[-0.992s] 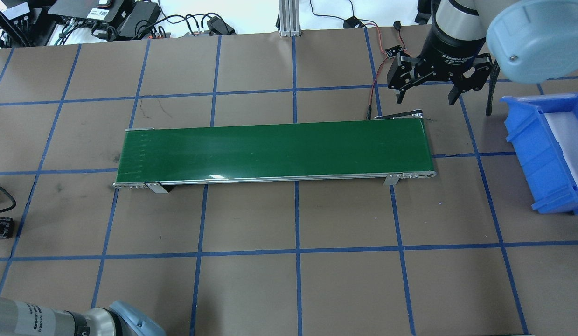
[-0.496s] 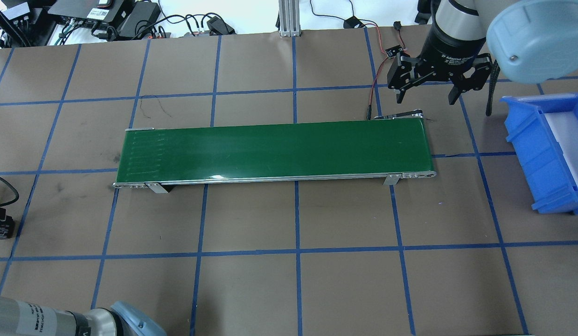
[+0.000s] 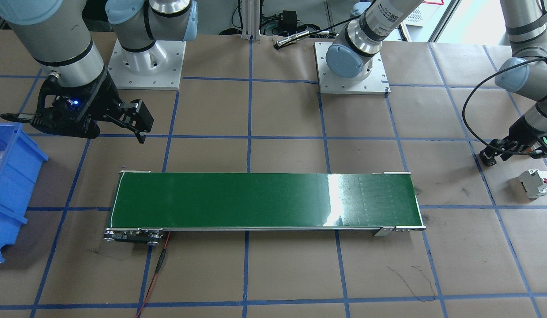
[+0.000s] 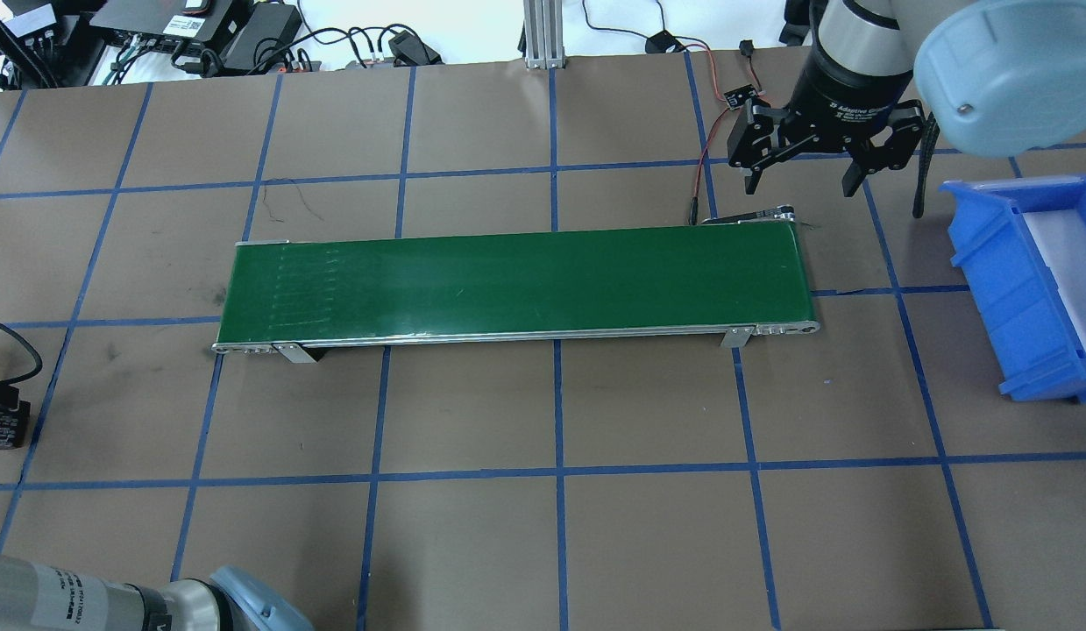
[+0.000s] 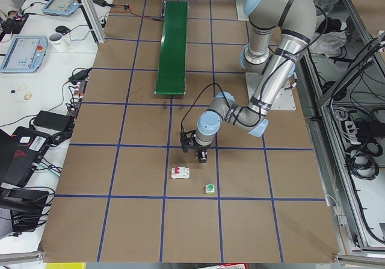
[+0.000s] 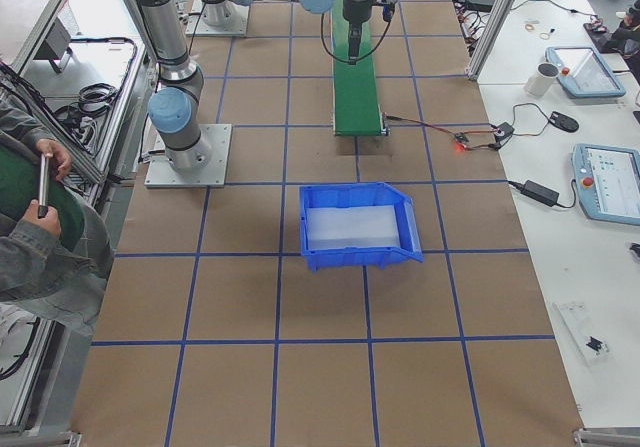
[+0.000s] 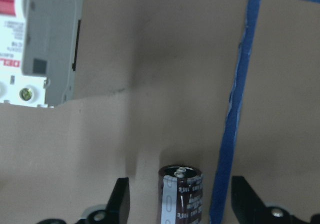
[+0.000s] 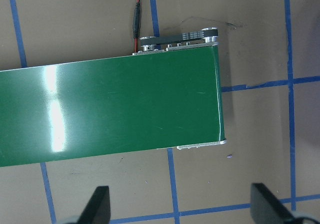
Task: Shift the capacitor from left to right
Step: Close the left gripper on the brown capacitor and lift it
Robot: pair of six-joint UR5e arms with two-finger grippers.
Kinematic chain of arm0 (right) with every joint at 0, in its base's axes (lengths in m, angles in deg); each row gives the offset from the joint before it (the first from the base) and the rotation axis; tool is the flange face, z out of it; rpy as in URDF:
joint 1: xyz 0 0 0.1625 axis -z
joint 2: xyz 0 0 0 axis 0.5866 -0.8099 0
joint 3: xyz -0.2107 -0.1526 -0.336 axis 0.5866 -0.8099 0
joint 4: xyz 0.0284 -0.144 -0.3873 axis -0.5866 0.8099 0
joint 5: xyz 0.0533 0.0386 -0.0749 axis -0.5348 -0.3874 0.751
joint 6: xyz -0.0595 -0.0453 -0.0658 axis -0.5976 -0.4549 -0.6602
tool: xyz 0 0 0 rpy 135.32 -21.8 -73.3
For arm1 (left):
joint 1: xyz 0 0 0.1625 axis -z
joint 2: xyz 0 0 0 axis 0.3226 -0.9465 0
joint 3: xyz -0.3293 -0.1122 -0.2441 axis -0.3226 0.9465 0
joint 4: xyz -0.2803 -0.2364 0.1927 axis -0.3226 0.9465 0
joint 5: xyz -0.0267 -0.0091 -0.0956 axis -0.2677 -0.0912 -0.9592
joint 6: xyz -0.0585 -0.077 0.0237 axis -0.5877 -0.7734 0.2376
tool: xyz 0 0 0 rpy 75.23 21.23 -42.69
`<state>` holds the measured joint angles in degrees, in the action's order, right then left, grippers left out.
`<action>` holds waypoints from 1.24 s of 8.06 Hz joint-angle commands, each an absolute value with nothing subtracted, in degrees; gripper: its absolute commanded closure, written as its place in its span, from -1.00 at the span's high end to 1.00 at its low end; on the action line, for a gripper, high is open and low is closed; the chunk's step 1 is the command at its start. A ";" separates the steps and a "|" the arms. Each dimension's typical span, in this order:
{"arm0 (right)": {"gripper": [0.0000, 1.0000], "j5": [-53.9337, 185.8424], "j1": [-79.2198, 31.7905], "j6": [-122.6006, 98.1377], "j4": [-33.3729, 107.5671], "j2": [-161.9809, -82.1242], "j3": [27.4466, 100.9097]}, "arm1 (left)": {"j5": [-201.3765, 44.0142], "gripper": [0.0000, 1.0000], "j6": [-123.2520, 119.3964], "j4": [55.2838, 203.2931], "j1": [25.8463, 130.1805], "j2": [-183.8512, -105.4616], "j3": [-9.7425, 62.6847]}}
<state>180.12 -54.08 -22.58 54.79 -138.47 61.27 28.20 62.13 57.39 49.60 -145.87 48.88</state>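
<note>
On blue-taped tabletop [image 4: 472, 543], wide left end effector [image 7: 182, 204] straddles capacitor [image 7: 181, 194]; right end effector [image 4: 800, 187] wide.

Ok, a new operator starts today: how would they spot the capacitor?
Past the green conveyor, on the robot's left, find the left gripper. Between its open fingers sits the capacitor, a small dark cylinder, unlike the white breaker with red tabs nearby.

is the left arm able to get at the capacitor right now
Probably yes: the left claw is open with the capacitor lying between its fingers, nothing blocking; the breaker lies apart.
</note>
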 commanded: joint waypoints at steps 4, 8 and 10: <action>1.00 180.12 -54.08 -22.58 54.83 -138.47 61.27 | 28.19 0.29 62.37 56.87 49.58 -147.12 48.88; 1.00 180.12 -54.08 -22.58 54.83 -138.47 61.27 | 28.81 -0.14 62.72 56.51 49.58 -147.65 48.88; 1.00 180.12 -54.08 -22.58 54.83 -138.47 61.27 | 29.07 -0.52 63.08 56.51 49.58 -147.65 48.88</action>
